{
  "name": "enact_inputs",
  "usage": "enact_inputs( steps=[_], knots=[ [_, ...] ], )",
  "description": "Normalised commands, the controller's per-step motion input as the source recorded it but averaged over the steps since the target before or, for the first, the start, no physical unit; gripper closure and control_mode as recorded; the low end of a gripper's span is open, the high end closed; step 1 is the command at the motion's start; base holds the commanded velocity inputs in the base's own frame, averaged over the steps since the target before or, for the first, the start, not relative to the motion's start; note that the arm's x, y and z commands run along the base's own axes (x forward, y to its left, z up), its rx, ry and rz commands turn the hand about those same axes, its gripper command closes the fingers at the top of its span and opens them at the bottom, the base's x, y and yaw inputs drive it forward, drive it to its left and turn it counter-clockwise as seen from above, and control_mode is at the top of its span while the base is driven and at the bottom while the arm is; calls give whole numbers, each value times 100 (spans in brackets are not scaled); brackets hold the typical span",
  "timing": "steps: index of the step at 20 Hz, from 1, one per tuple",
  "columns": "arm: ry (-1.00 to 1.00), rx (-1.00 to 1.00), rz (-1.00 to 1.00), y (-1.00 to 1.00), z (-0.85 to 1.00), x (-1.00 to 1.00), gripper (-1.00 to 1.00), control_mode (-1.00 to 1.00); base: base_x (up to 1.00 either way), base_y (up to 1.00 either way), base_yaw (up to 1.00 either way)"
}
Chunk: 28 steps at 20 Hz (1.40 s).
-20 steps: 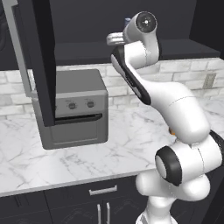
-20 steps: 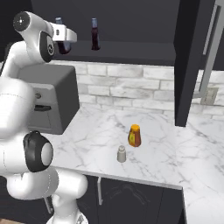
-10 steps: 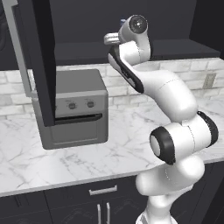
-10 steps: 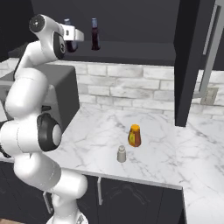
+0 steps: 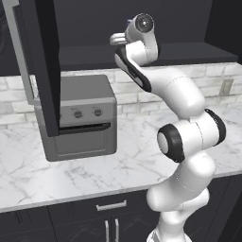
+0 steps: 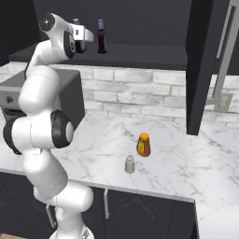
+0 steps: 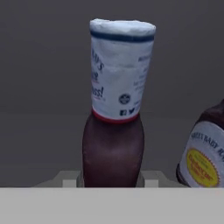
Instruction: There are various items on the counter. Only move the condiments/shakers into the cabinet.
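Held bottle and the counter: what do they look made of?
Held bottle: likely glass or glossy plastic, going by the dark brown, smooth body with a soft sheen; a pale wrap with printed text covers the neck and cap. Counter: looks like polished marble, white with grey veins, though it could be laminate.

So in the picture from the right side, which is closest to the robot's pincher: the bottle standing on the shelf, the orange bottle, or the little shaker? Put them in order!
Measured from the gripper, up at the cabinet shelf:
1. The dark bottle on the shelf, just beside the gripper.
2. The orange bottle, far below on the counter.
3. The little shaker, on the counter too, nearer its front edge; almost a tie with the orange bottle.
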Motion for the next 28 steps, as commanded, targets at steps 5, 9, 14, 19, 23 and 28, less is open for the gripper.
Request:
enact_inputs(
  steps=[5,9,14,19,23,28],
  knots=[
    [5,0,0,0,-36,17,100,-100,0,0,0],
    [2,-5,0,0,-25,1,-100,-100,0,0,0],
    [1,0,0,0,0,2,-100,-100,0,0,0],
    [0,-3,0,0,-3,-9,-100,-100,0,0,0],
    [-4,-4,0,0,-10,-64,-100,-100,0,0,0],
    [-12,-2,-3,0,-27,-100,-100,-100,0,0,0]
  ],
)
